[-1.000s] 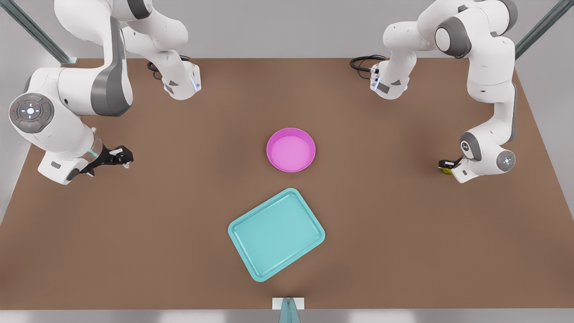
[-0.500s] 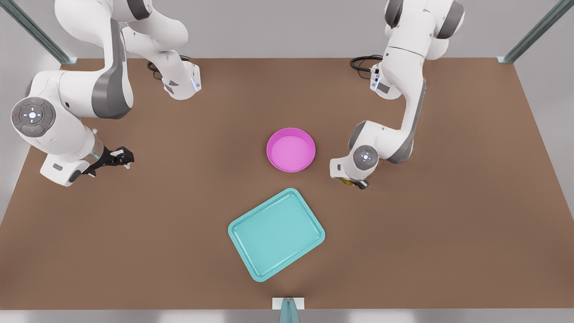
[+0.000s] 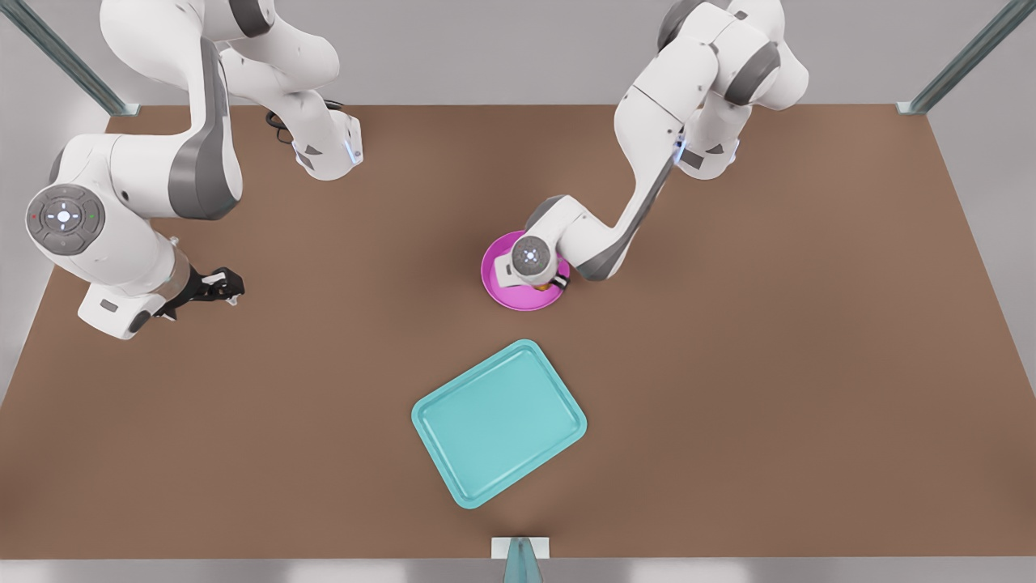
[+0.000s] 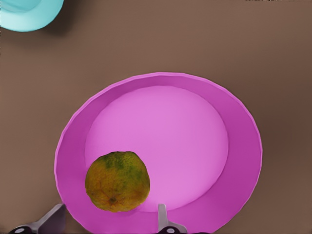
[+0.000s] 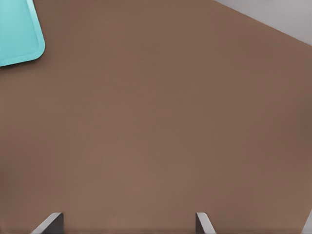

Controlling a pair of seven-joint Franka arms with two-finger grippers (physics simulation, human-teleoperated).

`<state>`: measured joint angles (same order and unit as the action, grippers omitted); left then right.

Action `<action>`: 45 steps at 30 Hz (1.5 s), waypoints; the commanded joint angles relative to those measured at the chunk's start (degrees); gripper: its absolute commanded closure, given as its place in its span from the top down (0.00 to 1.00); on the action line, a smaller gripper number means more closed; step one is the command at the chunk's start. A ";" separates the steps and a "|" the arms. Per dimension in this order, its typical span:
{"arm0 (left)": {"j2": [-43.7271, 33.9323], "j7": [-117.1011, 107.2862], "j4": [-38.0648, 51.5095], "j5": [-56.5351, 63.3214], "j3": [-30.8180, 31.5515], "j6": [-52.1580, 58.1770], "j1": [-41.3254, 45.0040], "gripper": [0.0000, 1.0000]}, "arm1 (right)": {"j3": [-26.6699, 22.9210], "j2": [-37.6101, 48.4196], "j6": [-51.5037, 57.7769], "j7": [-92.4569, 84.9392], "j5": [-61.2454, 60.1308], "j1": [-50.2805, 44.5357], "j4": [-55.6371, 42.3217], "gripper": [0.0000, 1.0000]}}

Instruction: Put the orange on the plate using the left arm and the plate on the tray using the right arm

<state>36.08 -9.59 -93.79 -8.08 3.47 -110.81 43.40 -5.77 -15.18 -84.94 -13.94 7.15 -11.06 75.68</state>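
Observation:
The pink plate [image 3: 518, 304] sits mid-table, with the turquoise tray [image 3: 499, 423] nearer the front edge. My left gripper [image 3: 550, 285] hangs low over the plate's side towards the front view's right. In the left wrist view its fingers [image 4: 163, 218] stand open, wider than the orange [image 4: 117, 181]. That bumpy yellow-green fruit rests on the plate [image 4: 161, 141] near its rim, touching neither finger. From the front, only a sliver of the orange [image 3: 540, 287] shows under the wrist. My right gripper [image 3: 231, 287] waits open at the front view's left, far from the plate.
A tray corner [image 5: 17, 34] shows in the right wrist view, over bare brown table. Both arm bases [image 3: 328, 154] stand at the back edge. A small camera mount [image 3: 520, 555] sits at the front edge.
The left arm swept from the front view's far right to the plate, carrying the orange. The orange now lies on the plate between opened fingers. The right arm barely moved.

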 commanded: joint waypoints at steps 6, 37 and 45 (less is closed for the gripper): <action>-9.97 -0.54 26.46 -5.64 -35.88 45.50 -3.14 1.00 | 1.02 -7.58 -6.73 5.40 -14.26 -6.25 5.26 1.00; -23.51 7.13 19.09 8.43 -4.70 37.07 -34.52 1.00 | 17.81 -10.84 -54.28 34.16 -24.82 -19.53 38.49 1.00; -23.51 6.78 19.09 8.34 -4.61 37.16 -34.52 1.00 | 17.90 -15.23 -54.02 27.38 -24.73 -19.96 36.47 1.00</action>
<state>12.67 -3.92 -74.73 0.27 -1.15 -73.78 8.95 12.09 -30.05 -138.96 19.39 -17.53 -31.00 112.47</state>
